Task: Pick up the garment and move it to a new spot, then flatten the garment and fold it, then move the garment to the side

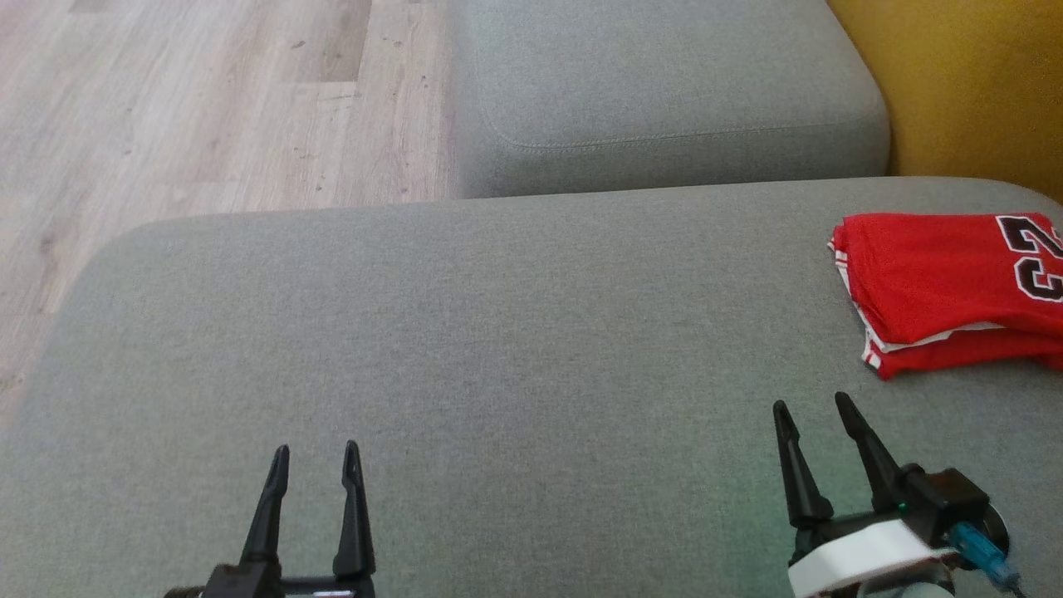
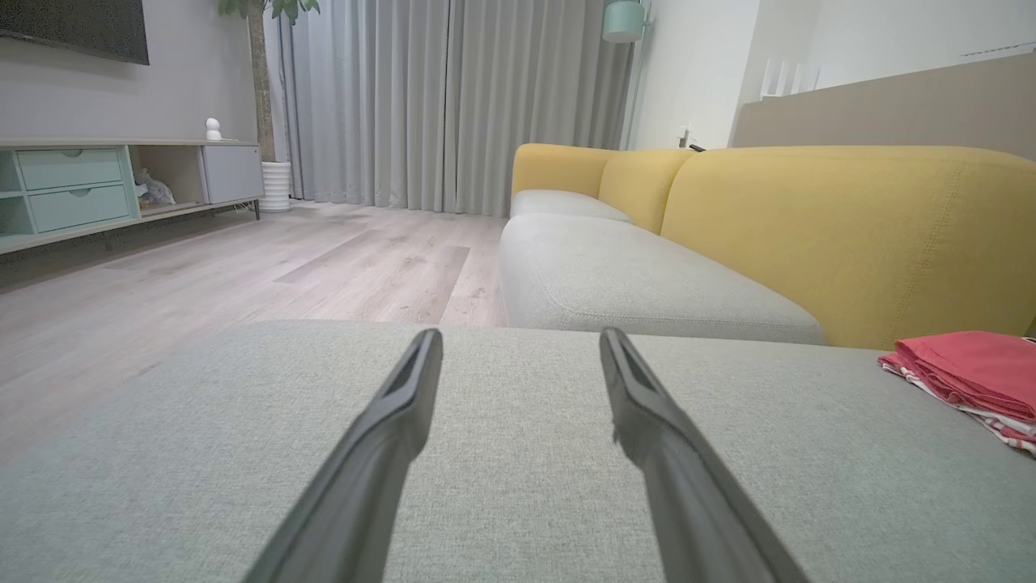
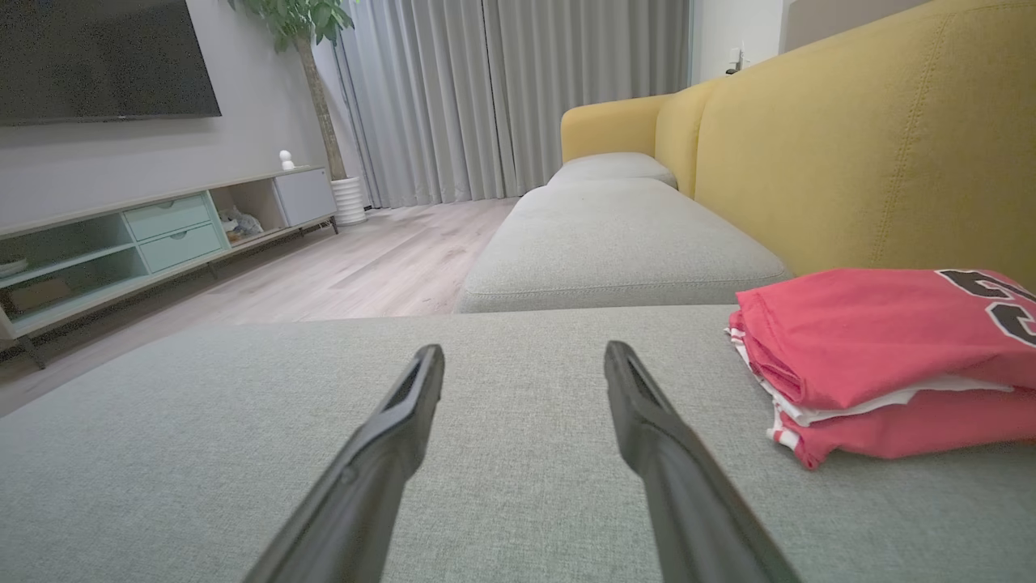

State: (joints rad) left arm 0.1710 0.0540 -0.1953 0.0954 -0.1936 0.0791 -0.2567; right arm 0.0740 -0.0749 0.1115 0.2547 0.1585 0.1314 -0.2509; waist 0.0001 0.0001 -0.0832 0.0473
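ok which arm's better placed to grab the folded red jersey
Right, probably: the right gripper is open near the red jersey at the right edge of the grey cushion; the left gripper is far across it.

Near seat cushion (image 1: 498, 349) spans the foreground. The garment (image 1: 938, 282) lies on its far right part, close to the backrest (image 1: 963, 75) that runs along the right. A second cushion (image 1: 664, 100) lies behind the first, also left of the backrest. The floor (image 1: 183, 100) lies left of both cushions. The left gripper (image 1: 317, 447) is over the near left of the first cushion, and the right gripper (image 1: 810, 401) is over its near right, with the garment farther and to its right, apart. Across the floor at the left, a cabinet (image 2: 73, 190) stands under a television (image 3: 97, 57). A plant (image 3: 312, 48) and curtains (image 2: 445, 97) are at the far end.
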